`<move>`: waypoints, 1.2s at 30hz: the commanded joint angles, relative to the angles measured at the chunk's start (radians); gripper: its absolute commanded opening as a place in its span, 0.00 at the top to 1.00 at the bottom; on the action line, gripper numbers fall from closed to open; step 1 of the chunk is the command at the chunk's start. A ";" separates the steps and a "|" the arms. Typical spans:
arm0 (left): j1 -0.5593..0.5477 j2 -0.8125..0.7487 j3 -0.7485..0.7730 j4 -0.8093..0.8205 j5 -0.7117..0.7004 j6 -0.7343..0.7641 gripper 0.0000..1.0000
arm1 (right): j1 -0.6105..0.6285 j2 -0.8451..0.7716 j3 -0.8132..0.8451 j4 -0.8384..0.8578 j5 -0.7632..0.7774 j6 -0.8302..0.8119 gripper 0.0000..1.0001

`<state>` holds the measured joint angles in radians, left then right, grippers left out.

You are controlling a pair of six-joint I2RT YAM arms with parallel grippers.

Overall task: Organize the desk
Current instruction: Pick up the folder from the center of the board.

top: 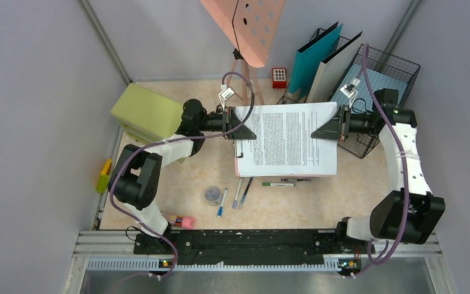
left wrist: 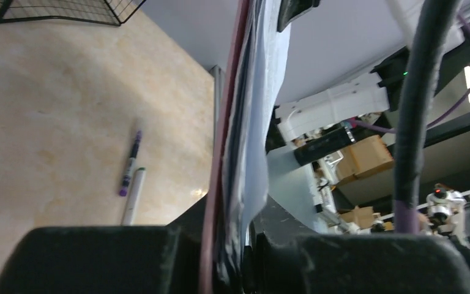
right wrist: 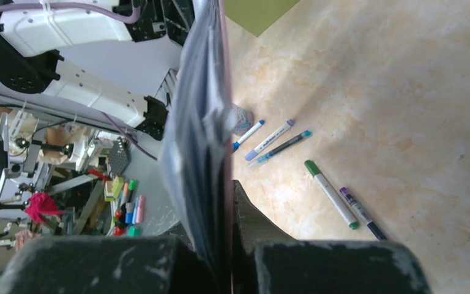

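A stack of printed papers (top: 287, 139) with a pink backing sheet hangs level above the beige marbled desk (top: 367, 190). My left gripper (top: 243, 126) is shut on its left edge and my right gripper (top: 325, 130) is shut on its right edge. In the left wrist view the stack (left wrist: 251, 122) runs edge-on between the jaws of the left gripper (left wrist: 238, 245). In the right wrist view the stack (right wrist: 199, 122) is also clamped edge-on by the right gripper (right wrist: 226, 245). Part of the desk under the stack is hidden.
A green marker (top: 278, 184), blue pens (top: 222, 202) and a small round container (top: 212, 195) lie on the desk. A green drawer cabinet (top: 147, 113) stands at the left, a wire basket (top: 385, 79) and file holder (top: 315, 61) at the back right, and a pink stand (top: 245, 24) behind.
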<state>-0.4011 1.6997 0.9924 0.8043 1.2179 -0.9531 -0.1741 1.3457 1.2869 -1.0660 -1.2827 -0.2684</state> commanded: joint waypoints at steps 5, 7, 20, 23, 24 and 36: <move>0.012 -0.013 -0.017 0.437 -0.023 -0.407 1.00 | -0.086 -0.024 0.161 -0.052 0.054 0.002 0.69; 0.023 -0.070 -0.017 0.231 -0.042 -0.290 1.00 | -0.133 -0.036 0.203 -0.039 0.102 0.038 0.53; 0.037 -0.323 0.053 -0.334 -0.148 0.027 1.00 | -0.253 -0.038 0.474 0.028 0.799 0.110 0.32; 0.030 -0.326 0.113 -0.462 -0.211 0.029 1.00 | -0.258 -0.043 0.474 0.079 0.954 0.166 0.31; 0.024 -0.323 0.133 -0.484 -0.231 0.028 1.00 | -0.265 -0.048 0.466 0.108 0.980 0.183 0.31; -0.123 -0.090 0.460 -0.545 -0.377 -0.204 1.00 | -0.298 0.015 0.428 0.293 1.173 0.237 0.31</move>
<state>-0.4702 1.5360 1.3144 0.2352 0.8959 -1.0588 -0.4450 1.3346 1.7222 -0.8650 -0.1970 -0.0662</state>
